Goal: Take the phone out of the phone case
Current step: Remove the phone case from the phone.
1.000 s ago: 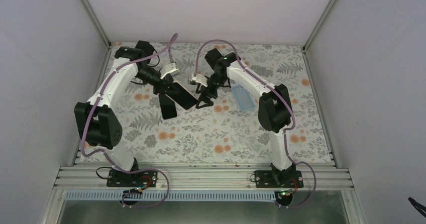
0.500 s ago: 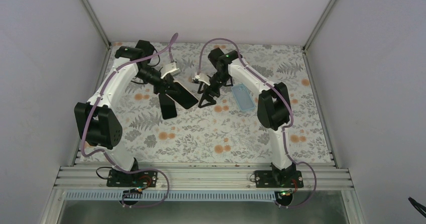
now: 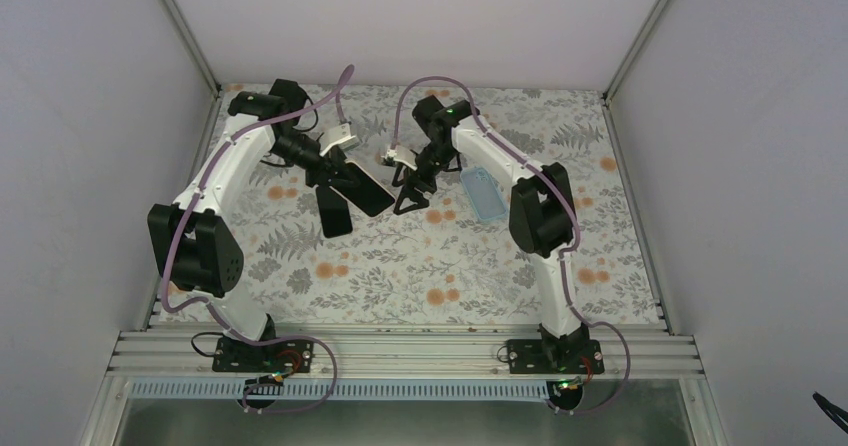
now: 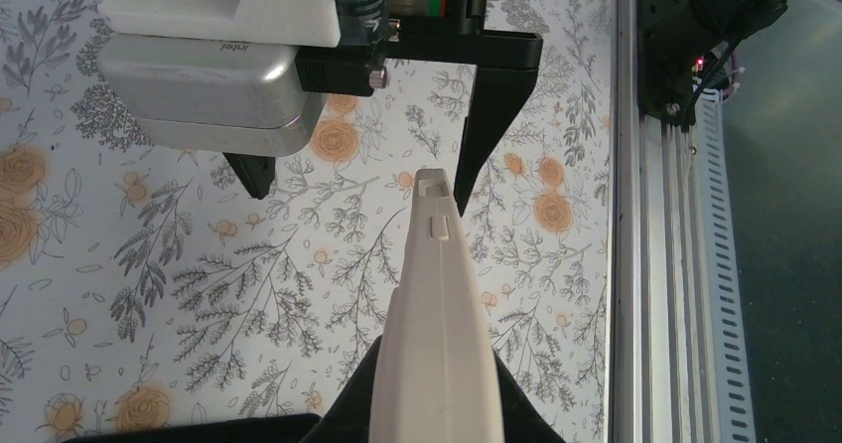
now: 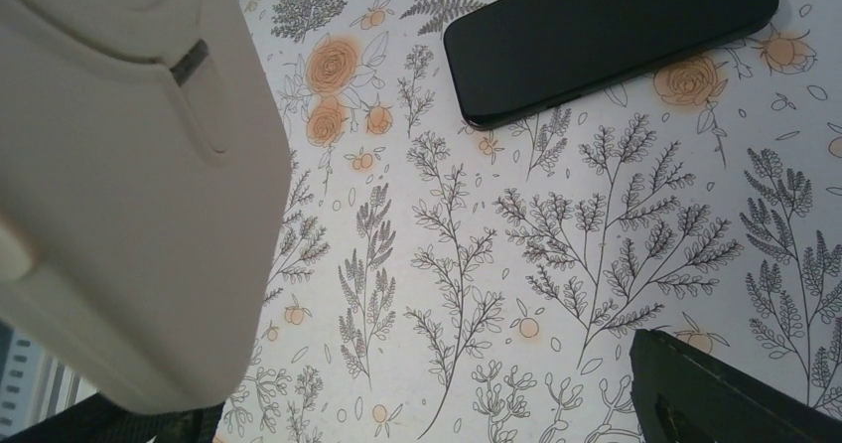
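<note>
Looking across from the left, the left arm's fingers (image 4: pixel 437 304) have not budged in the last second. They stay nearly closed above the floral-print tabletop (image 3: pixel 300 266), and I can see the phone pinched between them. In their grip the black glass-fronted phone (image 3: pixel 367 190) stays where it was, screen up and still in its cover. A second black flat slab (image 3: pixel 336 214) lies on the tabletop below it, and I cannot tell what that one is. The only real change is further right. The right arm's fingers (image 4: pixel 489 125), still spread as wide as they go and holding nothing, have hardly moved, staying close to the phone's end, and that arm's elbow has swung a little inward. Beyond them a translucent pale-blue item rests flat and empty, well apart from the phone and unmoved. To my eye the phone is still in its cover. The right arm seems to be getting ready to grip the held phone, so what remains is probably pulling the phone and cover apart.
</note>
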Robot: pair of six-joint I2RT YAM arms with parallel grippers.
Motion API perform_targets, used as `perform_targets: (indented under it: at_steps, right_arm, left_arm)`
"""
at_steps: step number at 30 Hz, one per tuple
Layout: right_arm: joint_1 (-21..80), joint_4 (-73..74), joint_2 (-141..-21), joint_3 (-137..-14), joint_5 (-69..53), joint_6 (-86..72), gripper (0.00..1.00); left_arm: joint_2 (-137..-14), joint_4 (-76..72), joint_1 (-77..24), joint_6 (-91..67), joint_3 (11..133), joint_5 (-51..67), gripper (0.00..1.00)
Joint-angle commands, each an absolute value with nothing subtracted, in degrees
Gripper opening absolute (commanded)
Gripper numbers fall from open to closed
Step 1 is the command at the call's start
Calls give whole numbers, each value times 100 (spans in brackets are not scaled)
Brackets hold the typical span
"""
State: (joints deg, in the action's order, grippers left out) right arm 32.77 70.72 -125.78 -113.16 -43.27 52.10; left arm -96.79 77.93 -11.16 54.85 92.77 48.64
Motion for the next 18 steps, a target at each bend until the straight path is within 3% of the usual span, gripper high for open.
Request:
perform_targets:
  at_steps: [1, 18]
  right_arm:
    - [3220, 7100, -12732, -11561, -4476, 5214, 99]
    - [3114, 7224, -13169, -12168, -4287, 5202, 98]
  left_arm:
    - [-9557, 7783, -1150, 5579, 9392, 5251, 2]
    - [-9466, 7787, -1182, 5563, 9371, 5397, 2]
